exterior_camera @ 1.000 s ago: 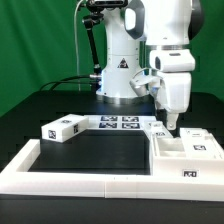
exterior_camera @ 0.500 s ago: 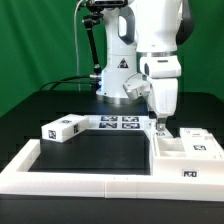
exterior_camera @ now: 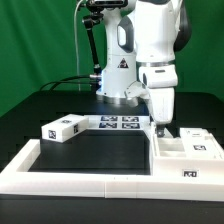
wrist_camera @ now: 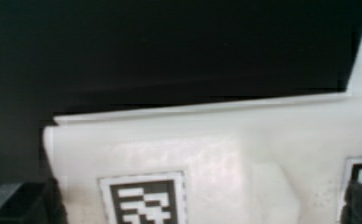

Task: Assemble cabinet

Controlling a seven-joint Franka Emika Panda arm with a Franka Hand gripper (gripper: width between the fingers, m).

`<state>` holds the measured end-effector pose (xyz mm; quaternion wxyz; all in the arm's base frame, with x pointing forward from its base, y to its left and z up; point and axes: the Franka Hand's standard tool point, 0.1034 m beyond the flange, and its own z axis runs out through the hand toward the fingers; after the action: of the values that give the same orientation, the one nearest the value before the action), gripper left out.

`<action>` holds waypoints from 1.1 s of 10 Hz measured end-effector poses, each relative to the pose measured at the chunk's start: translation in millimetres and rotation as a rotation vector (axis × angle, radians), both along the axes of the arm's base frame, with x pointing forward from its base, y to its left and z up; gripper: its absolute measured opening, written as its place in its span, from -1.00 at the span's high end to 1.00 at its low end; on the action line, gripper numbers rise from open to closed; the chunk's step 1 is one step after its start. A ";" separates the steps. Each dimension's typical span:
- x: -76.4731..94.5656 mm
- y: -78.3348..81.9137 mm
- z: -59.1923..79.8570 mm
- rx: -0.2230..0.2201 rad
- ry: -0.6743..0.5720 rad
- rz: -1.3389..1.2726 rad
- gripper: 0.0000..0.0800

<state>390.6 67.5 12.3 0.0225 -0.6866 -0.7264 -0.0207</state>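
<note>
The tool [exterior_camera: 160, 124] hangs straight down, very low over a white piece [exterior_camera: 158, 130] of the cabinet. It points down like that, I think, so it can take the piece from above. The tool is wide open. The wrist view is full of the white piece [wrist_camera: 213, 150] and a tag [wrist_camera: 146, 200] on it, so the tool is very close.

In the exterior view, the white piece lies on the black table [exterior_camera: 100, 150] at about 3 o'clock from the marker board [exterior_camera: 120, 122]. The hollow cabinet box [exterior_camera: 190, 152] sits just beside it, at about 5 o'clock. A small block [exterior_camera: 62, 129] waits well apart, at 9 o'clock from the marker board. The parts lie loose with their tags up, likely so the cameras can read them. The long rail [exterior_camera: 90, 178] runs along the near edge and likely keeps parts from sliding off.
</note>
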 end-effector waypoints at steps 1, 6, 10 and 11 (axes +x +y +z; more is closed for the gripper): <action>-1.0 0.5 -1.1 0.000 0.003 -0.001 -0.69; 2.5 -0.5 -0.4 -0.005 0.010 -0.001 0.37; 5.0 -1.3 0.3 -0.007 0.011 -0.003 0.83; 5.0 -1.3 0.2 -0.007 0.011 -0.003 0.83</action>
<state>395.5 66.2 12.5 0.0241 -0.6878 -0.7254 -0.0147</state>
